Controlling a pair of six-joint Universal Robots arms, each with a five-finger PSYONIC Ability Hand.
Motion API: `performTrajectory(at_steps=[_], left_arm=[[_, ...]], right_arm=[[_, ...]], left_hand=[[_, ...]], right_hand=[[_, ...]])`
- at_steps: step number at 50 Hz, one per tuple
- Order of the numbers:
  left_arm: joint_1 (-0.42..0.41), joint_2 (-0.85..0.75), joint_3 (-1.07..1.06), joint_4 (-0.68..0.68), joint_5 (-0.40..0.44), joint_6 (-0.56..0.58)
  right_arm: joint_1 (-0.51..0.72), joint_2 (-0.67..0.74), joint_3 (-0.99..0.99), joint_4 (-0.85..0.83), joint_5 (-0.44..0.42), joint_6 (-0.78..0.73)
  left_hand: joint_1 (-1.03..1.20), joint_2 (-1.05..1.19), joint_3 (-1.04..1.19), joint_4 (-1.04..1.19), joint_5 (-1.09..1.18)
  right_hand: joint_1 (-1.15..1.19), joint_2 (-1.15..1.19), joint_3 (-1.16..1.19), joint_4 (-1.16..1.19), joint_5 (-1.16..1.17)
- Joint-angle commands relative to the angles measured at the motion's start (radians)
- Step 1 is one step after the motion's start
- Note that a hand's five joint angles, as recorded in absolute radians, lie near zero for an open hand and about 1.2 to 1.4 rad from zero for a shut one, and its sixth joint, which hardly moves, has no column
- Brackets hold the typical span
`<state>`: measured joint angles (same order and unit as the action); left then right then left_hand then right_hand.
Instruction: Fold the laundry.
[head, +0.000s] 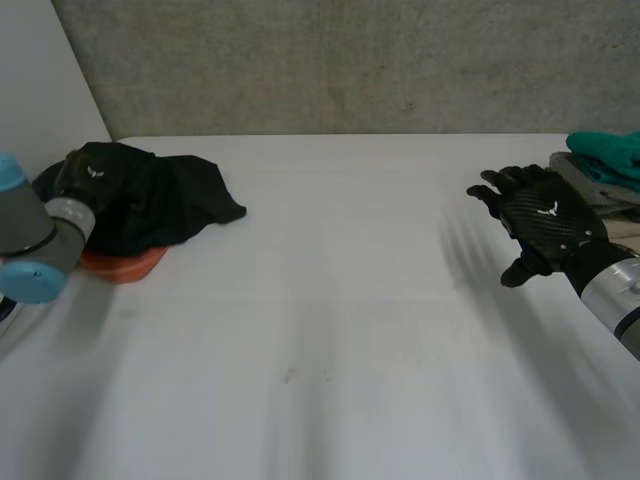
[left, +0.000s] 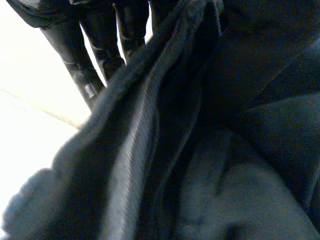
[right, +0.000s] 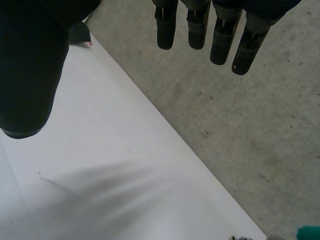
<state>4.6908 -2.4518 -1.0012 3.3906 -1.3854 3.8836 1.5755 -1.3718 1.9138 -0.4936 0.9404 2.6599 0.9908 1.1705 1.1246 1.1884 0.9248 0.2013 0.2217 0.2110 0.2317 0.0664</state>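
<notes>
A crumpled black garment (head: 170, 200) lies at the table's far left, on top of an orange piece (head: 122, 266). My left hand (head: 92, 172) sits on the garment's left end. In the left wrist view its fingers (left: 92, 55) lie against the dark cloth (left: 225, 150), whose ribbed hem (left: 135, 150) runs up into the palm, so the hand grips it. My right hand (head: 545, 220) hovers open above the table's right side and holds nothing. In its own wrist view the straight fingers (right: 200, 25) and thumb (right: 30, 75) are spread over the table's far edge.
At the far right edge stands a stack of folded clothes, a teal piece (head: 608, 152) over a grey one (head: 585, 185). The white table (head: 330, 330) stretches bare between the hands. A concrete wall (head: 350, 60) rises behind the table.
</notes>
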Motion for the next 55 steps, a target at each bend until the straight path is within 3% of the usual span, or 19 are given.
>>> performTrajectory(at_steps=[1,3,7,10,13,16,18,22,27,32,35,41,49,55], left_arm=[[-0.196,0.307,-0.186,0.01,-0.015,-0.229],[-0.253,0.374,-0.235,0.012,-0.012,-0.298],[-0.458,0.482,-0.364,0.012,0.076,-0.41],[-0.584,0.47,-0.421,0.01,0.147,-0.411],[-0.667,0.424,-0.428,0.0,0.161,-0.414],[-0.71,0.367,-0.425,-0.014,0.134,-0.414],[-0.733,0.366,-0.424,-0.025,0.108,-0.415],[-0.741,0.395,-0.422,-0.028,0.069,-0.417],[-0.681,0.505,-0.442,-0.03,0.032,-0.418],[-0.591,0.557,-0.47,-0.049,-0.039,-0.42],[-0.581,0.559,-0.481,-0.095,-0.098,-0.423],[-0.613,0.557,-0.554,-0.22,-0.207,-0.432],[-0.702,0.556,-0.597,-0.22,-0.201,-0.515],[-0.745,0.53,-0.59,-0.169,-0.187,-0.51]], right_arm=[[-0.003,-0.018,-0.001,0.007,0.015,0.0],[-0.003,-0.023,-0.002,0.007,0.024,0.0],[-0.003,-0.033,-0.005,0.009,0.069,0.005],[-0.005,-0.035,-0.009,0.01,0.09,0.005],[-0.005,-0.035,-0.009,0.01,0.097,0.006],[-0.003,-0.035,-0.009,0.012,0.097,0.005],[-0.003,-0.035,-0.012,0.021,0.097,0.006],[0.0,-0.035,-0.019,0.041,0.095,0.006],[0.003,-0.033,-0.054,0.114,0.092,0.006],[0.026,-0.03,-0.137,0.303,0.084,0.008],[0.057,-0.027,-0.185,0.407,0.084,0.005],[0.156,0.045,-0.312,0.621,0.095,-0.011],[0.208,0.094,-0.341,0.672,0.098,-0.129],[0.205,0.091,-0.309,0.661,0.158,-0.178]], left_hand=[[0.405,0.226,0.272,0.208,0.297],[0.405,0.226,0.272,0.208,0.297],[0.405,0.226,0.272,0.208,0.297],[0.405,0.226,0.272,0.208,0.297],[0.405,0.226,0.272,0.208,0.297],[-0.545,-0.725,-0.679,-0.743,-0.654],[-0.682,-0.862,-0.816,-0.88,-0.791],[-0.78,-0.96,-0.914,-0.978,-0.889],[-0.771,-0.951,-0.905,-0.969,-0.88],[-0.731,-0.91,-0.864,-0.928,-0.839],[-0.692,-0.872,-0.826,-0.89,-0.801],[-0.683,-0.863,-0.817,-0.881,-0.792],[-0.683,-0.863,-0.817,-0.881,-0.792],[-0.68,-0.86,-0.814,-0.878,-0.789]], right_hand=[[-0.027,-0.047,-0.036,-0.057,-0.066],[-0.027,-0.047,-0.036,-0.057,-0.066],[-0.027,-0.047,-0.036,-0.057,-0.066],[-0.027,-0.047,-0.036,-0.057,-0.066],[-0.027,-0.047,-0.036,-0.057,-0.066],[-0.027,-0.047,-0.036,-0.057,-0.066],[-0.027,-0.047,-0.036,-0.057,-0.066],[-0.027,-0.047,-0.036,-0.057,-0.066],[-0.027,-0.047,-0.036,-0.057,-0.066],[-0.027,-0.047,-0.036,-0.057,-0.066],[-0.027,-0.047,-0.036,-0.057,-0.066],[-0.027,-0.047,-0.036,-0.057,-0.066],[-0.027,-0.047,-0.036,-0.057,-0.066],[-0.027,-0.047,-0.036,-0.057,-0.066]])
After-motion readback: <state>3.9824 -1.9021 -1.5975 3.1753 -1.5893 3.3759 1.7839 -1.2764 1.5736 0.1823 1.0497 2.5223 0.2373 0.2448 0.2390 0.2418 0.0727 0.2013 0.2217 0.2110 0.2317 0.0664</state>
